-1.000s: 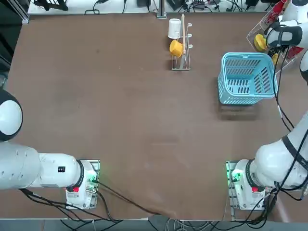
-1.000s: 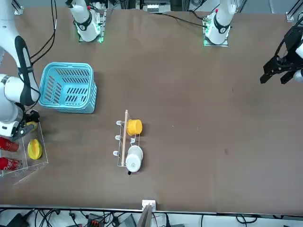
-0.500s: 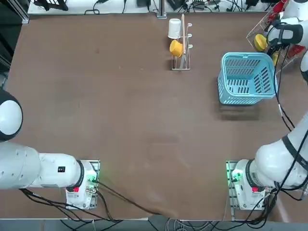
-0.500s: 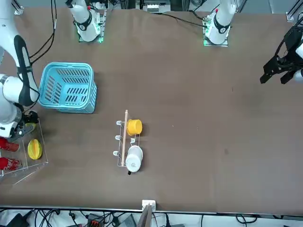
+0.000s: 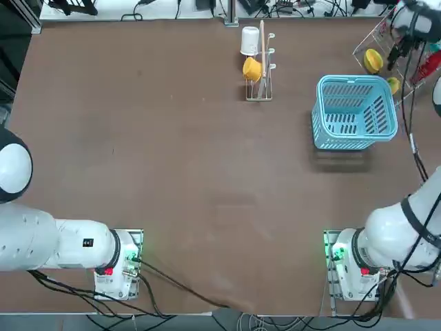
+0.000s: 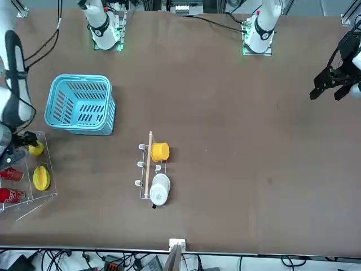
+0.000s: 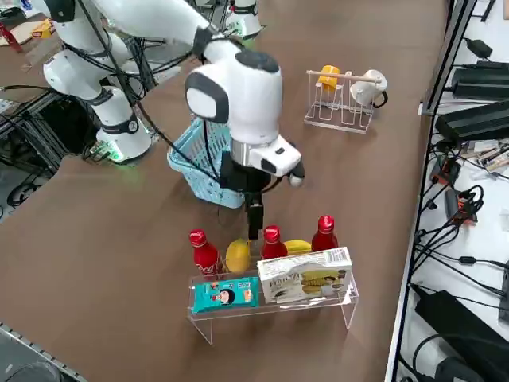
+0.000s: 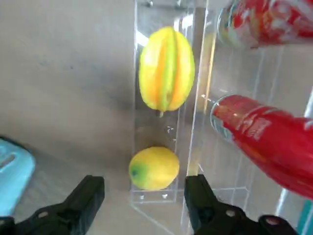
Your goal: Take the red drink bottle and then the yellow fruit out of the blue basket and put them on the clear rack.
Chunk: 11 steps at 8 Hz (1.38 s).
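Observation:
My right gripper (image 8: 144, 188) hangs open above the clear rack (image 7: 274, 306), and its fingers hold nothing. Straight below it the small round yellow fruit (image 8: 154, 168) lies on the rack's low shelf, also seen as the yellow fruit (image 7: 238, 255) from the side. Three red drink bottles stand on the rack; the nearest to the fruit is the red bottle (image 8: 266, 137). The blue basket (image 5: 355, 112) stands beside the rack on the table, and nothing shows inside it. From the front, my gripper (image 6: 17, 148) hovers next to the yellow fruit (image 6: 36, 149).
A larger oval yellow fruit (image 8: 166, 68) lies on the same shelf. Two boxed packs (image 7: 306, 278) lean on the rack's front. A peg stand (image 5: 260, 62) with a white cup and a yellow-orange cup is at the back middle.
The right arm has lifted up and away from the rack with its gripper still open. The yellow fruit stays on the shelf.

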### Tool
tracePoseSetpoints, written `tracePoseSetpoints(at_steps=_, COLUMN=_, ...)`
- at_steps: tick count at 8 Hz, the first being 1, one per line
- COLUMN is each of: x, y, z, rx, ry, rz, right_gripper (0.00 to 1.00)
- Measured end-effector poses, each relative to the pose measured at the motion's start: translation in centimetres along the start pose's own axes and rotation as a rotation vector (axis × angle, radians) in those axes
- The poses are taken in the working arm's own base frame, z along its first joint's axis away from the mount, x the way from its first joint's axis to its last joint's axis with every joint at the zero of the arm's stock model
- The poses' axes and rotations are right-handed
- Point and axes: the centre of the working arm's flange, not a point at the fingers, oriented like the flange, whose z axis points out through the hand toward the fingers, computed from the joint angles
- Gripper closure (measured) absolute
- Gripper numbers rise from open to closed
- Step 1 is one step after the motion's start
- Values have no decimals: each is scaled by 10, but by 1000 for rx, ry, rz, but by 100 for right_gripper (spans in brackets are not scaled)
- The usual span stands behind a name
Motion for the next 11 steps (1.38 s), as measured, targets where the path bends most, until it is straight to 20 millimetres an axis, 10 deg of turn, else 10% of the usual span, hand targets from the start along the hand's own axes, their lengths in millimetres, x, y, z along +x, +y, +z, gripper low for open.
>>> tracePoseSetpoints(at_steps=3, x=3, y=1, z=-31, rx=78, ry=67, rz=62, right_gripper=0)
tracePoseSetpoints(at_steps=6, x=-12, y=-6, z=-109, rx=125, ry=138, rz=206, right_gripper=0)
tracePoseSetpoints(at_steps=11, x=-19, y=-107, z=-251, rx=178, ry=91, rz=436, right_gripper=0)
